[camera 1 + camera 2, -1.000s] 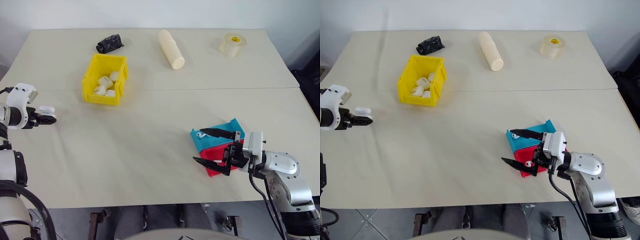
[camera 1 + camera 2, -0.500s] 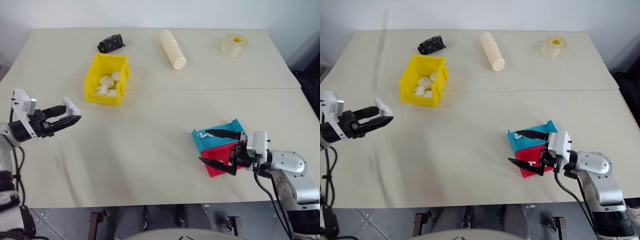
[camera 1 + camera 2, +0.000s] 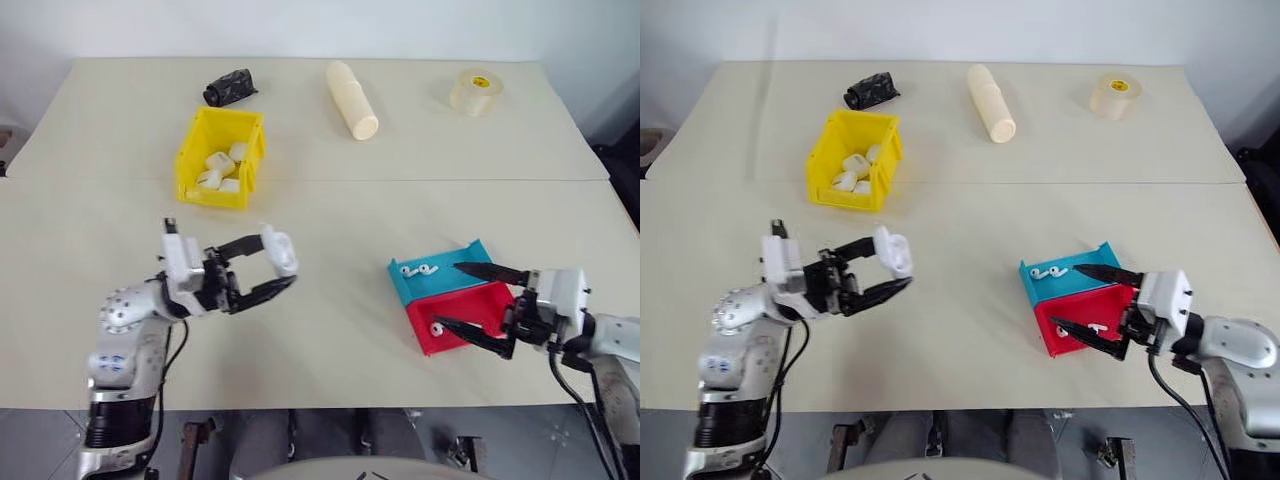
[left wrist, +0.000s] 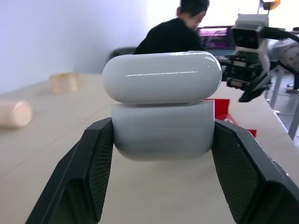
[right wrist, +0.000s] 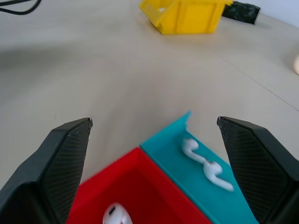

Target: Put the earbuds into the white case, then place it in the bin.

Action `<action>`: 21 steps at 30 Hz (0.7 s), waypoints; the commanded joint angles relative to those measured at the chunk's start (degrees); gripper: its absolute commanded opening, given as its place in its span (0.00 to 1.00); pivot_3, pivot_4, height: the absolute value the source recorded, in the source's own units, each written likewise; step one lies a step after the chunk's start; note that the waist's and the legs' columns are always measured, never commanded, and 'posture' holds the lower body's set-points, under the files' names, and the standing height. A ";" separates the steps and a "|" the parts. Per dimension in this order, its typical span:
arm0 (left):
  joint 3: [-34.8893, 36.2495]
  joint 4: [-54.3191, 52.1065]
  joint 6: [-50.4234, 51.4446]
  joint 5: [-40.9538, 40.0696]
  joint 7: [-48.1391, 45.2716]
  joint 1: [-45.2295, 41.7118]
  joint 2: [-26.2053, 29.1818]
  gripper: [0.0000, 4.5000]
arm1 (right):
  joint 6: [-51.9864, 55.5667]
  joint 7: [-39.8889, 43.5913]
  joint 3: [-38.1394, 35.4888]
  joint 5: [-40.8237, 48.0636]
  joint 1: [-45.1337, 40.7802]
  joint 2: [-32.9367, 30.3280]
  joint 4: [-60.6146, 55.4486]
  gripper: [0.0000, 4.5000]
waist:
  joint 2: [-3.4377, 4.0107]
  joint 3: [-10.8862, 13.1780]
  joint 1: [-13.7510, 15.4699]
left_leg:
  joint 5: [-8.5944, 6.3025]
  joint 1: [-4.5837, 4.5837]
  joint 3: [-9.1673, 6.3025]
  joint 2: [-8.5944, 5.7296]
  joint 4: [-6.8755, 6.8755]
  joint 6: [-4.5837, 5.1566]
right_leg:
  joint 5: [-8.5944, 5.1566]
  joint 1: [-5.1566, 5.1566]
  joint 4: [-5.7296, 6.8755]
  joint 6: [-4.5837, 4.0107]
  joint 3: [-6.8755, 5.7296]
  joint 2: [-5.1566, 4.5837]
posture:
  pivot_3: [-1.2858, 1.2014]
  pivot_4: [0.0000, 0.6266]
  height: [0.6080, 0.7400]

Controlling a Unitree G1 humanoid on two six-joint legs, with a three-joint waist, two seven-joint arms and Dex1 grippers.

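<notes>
Clamped on the white case (image 4: 161, 105), our left gripper (image 3: 262, 268) holds it above the table, its lid standing open. Our right gripper (image 3: 470, 304) stands wide over the blue tray (image 3: 440, 282) and red tray (image 3: 462, 317), where the earbuds (image 5: 203, 163) lie. We judge the lid is already open, so we can pick one earbud. The bin (image 3: 222, 158) sits well apart.

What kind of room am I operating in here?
Probably a lab or office workspace: a plain beige table against a white wall, a seated person at lit monitors behind it, and sorting props like the yellow bin.
</notes>
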 commanded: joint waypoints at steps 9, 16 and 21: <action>-10.72 9.19 -16.85 -0.36 -9.04 -5.50 -7.67 0.62 | -2.23 4.27 -23.14 1.55 21.22 -0.52 -6.24 1.00 | 0.10 -0.06 0.25 | -0.02 0.01 0.00 -0.03 0.01 0.07 | 0.03 0.08 -0.14 0.06 0.02 0.10 | 0.52 0.24 1.00; -13.21 10.22 -17.61 -1.53 -10.81 -5.30 -8.85 0.62 | -2.41 7.15 -26.65 0.20 26.02 -2.05 -4.53 1.00 | 0.16 -0.09 -0.06 | -0.05 0.10 0.03 0.08 -0.03 0.11 | 0.04 0.14 -0.23 0.07 0.11 0.22 | 0.52 0.24 1.00; -13.25 8.78 -15.71 -2.60 -10.79 -4.07 -7.17 0.62 | 9.08 3.35 -23.63 -2.36 25.47 -9.74 -11.61 1.00 | 0.38 -0.21 -0.09 | -0.05 0.12 0.04 0.25 -0.04 0.11 | 0.03 0.10 -0.21 0.06 0.20 0.18 | 0.52 0.24 1.00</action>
